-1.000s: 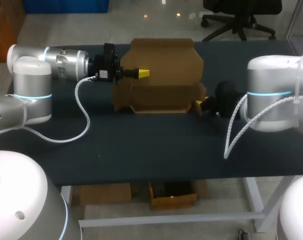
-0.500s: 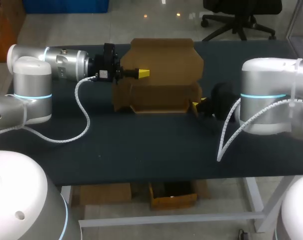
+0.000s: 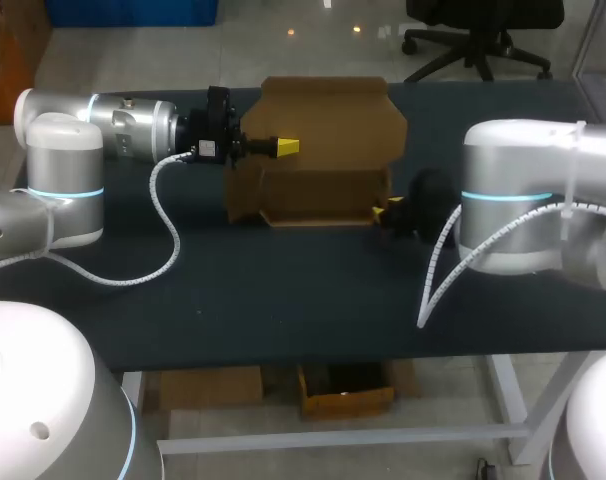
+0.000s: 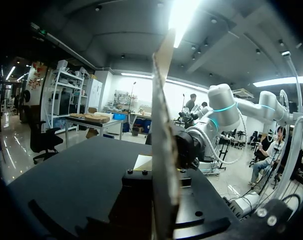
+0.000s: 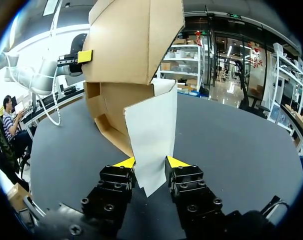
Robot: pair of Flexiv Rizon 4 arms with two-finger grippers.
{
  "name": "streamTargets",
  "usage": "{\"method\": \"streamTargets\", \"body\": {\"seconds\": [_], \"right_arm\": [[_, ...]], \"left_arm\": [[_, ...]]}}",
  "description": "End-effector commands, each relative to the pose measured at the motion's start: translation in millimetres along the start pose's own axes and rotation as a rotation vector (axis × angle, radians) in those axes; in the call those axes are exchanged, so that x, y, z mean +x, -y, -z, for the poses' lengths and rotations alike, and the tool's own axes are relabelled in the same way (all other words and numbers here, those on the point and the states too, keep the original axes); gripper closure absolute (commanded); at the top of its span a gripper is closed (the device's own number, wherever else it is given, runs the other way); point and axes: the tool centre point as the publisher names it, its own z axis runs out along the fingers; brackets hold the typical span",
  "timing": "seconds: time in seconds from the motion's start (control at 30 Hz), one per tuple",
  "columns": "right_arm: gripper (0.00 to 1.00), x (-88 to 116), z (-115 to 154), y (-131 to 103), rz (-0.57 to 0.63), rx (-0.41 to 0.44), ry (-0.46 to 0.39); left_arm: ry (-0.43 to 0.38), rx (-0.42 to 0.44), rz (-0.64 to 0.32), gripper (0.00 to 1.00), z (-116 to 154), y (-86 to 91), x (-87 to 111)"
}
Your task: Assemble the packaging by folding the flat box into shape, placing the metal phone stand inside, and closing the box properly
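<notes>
Robotics laboratory. A left arm [image 3: 73,160] and a right arm [image 3: 523,215] are flanking a dark work table [image 3: 283,310]. Cabling [image 3: 165,235] is looping from the wrists.

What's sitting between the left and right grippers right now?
The cardboard box. In the head view it stands between the left gripper, which is at the box's raised lid, and the right gripper, which is at its right end.

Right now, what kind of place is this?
Probably a robot lab or workshop: my left arm and right arm reach over a dark table, and a half-folded cardboard box stands between them.
</notes>
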Motion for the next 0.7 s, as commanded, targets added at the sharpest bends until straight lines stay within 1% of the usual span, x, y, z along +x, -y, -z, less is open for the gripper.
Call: {"method": "streamTargets", "body": {"seconds": [0.03, 0.23, 0.3, 0.37, 0.43, 0.7], "right_arm": [[0.67, 8.7, -7.6, -2.8, -0.004, 0.007, 0.056], [0.65, 17.0, -9.4, -4.2, -0.022, 0.008, 0.093], [0.64, 18.8, -9.5, -3.7, -0.028, 0.009, 0.107], [0.59, 21.6, -8.8, -2.6, -0.039, 0.005, 0.122], [0.58, 24.0, -7.4, -1.5, -0.048, 0.0, 0.133], [0.6, 30.7, 0.4, 6.0, -0.094, -0.016, 0.186]], "left_arm": [[0.0, 0.0, 0.0, 1.0, -0.4, -2.7, 0.0], [0.0, 0.0, 0.0, 1.0, -0.4, -2.7, 0.0], [0.0, 0.0, 0.0, 1.0, -0.4, -2.7, 0.0], [0.0, 0.0, 0.0, 1.0, -0.4, -2.7, 0.0], [0.0, 0.0, 0.0, 1.0, -0.4, -2.7, 0.0], [0.0, 0.0, 0.0, 1.0, -0.4, -2.7, 0.0]]}}
